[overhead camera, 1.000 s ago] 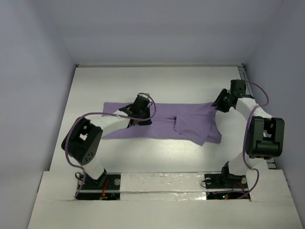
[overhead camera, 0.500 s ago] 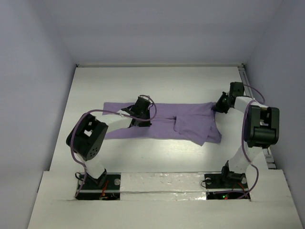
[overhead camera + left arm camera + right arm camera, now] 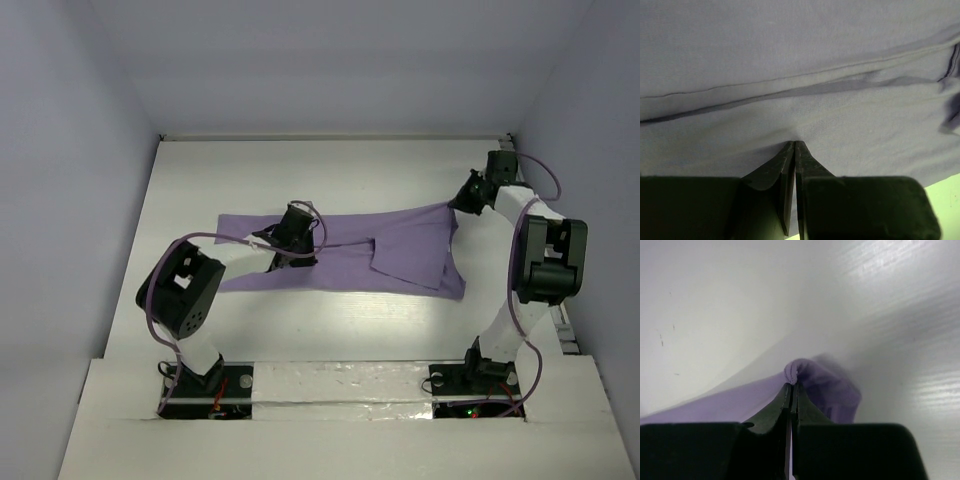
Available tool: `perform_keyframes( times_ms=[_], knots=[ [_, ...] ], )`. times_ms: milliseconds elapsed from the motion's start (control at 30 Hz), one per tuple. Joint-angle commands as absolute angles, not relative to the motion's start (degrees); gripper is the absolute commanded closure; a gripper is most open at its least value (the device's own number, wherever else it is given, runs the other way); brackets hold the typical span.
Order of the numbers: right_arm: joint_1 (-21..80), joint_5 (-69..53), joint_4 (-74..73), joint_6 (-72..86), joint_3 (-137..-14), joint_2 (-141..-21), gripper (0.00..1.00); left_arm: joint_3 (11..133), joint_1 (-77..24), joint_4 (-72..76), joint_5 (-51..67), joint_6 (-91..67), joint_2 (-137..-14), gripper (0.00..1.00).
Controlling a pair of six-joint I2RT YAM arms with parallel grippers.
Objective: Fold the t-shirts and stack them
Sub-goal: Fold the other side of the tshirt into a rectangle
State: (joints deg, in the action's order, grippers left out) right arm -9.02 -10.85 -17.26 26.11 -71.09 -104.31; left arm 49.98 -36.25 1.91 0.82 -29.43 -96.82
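The t-shirt [image 3: 340, 262] is light purple and lies spread on the white table [image 3: 300, 330], reaching from one gripper to the other. It looks like the job right now is to pull the shirt smooth and straight so it can be folded. To do that well, both pinches should stay tight. The pull should be slow and even, just until the wrinkles go. The corner should stay low, close to the table, so the cloth does not flip or bunch up. If one side pulls too hard, the whole shirt could slide or slip out of the other pinch. The left gripper [image 3: 795, 146] is closed all the way. Its two tips press together on a little bit of cloth in the middle of the shirt. Purple cloth is all around it. A long seam [image 3: 790, 92] runs across just in front of its tips, and a small bit of bare table peeks out at its right. The right gripper [image 3: 791, 385] is closed tight too. It holds a small bump of purple cloth at the shirt's far corner. From that pinch the shirt runs back and to the gripper's left, toward the other gripper, and it looks pulled up into a point there. In front of this gripper and to its right there is only white table.
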Motion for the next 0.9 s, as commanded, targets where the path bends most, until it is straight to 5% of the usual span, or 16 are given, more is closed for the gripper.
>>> perform_keyframes(
  times_ms=[0, 167, 200, 267, 367, 433, 500, 533, 567, 867],
  knots=[
    [-9.1, -8.2, -17.7, 23.9, -75.8, -107.2, 0.95, 46.7, -36.1, -4.0, -1.4, -28.7, -98.7, 0.97],
    [-9.1, -6.2, -20.0, 22.4, -78.4, -110.5, 0.76, 46.8, -36.1, -4.9, -0.4, -28.6, -97.6, 0.97],
    [-9.1, -5.6, -20.8, 22.3, -78.6, -110.4, 0.61, 47.4, -36.1, -5.7, -0.3, -28.6, -96.6, 0.96],
    [-9.1, -5.5, -21.5, 22.4, -78.9, -109.3, 0.51, 48.2, -36.1, -6.5, -0.4, -28.3, -94.9, 0.93],
    [-9.1, -6.0, -22.7, 23.1, -78.8, -106.2, 0.50, 51.9, -36.1, -9.4, -3.1, -27.8, -91.6, 0.80],
    [-8.5, -7.5, -22.5, 24.3, -76.1, -101.7, 0.56, 56.0, -36.1, -10.5, -4.9, -27.3, -90.4, 0.69],
    [-6.7, -8.3, -21.6, 26.4, -72.7, -96.3, 0.76, 58.4, -34.6, -11.6, -6.6, -27.2, -89.6, 0.66],
    [-5.6, -8.7, -20.6, 27.1, -68.7, -94.8, 0.96, 60.3, -32.5, -11.5, -6.3, -27.2, -89.7, 0.65],
    [-3.4, -10.4, -20.1, 28.3, -66.7, -93.5, 1.00, 60.9, -31.2, -10.7, -5.5, -27.2, -90.0, 0.65],
    [5.0, -14.3, -16.0, 33.3, -50.0, -90.4, 1.00, 60.7, -14.2, -4.8, -0.3, -29.6, -98.3, 0.68]
  ],
)
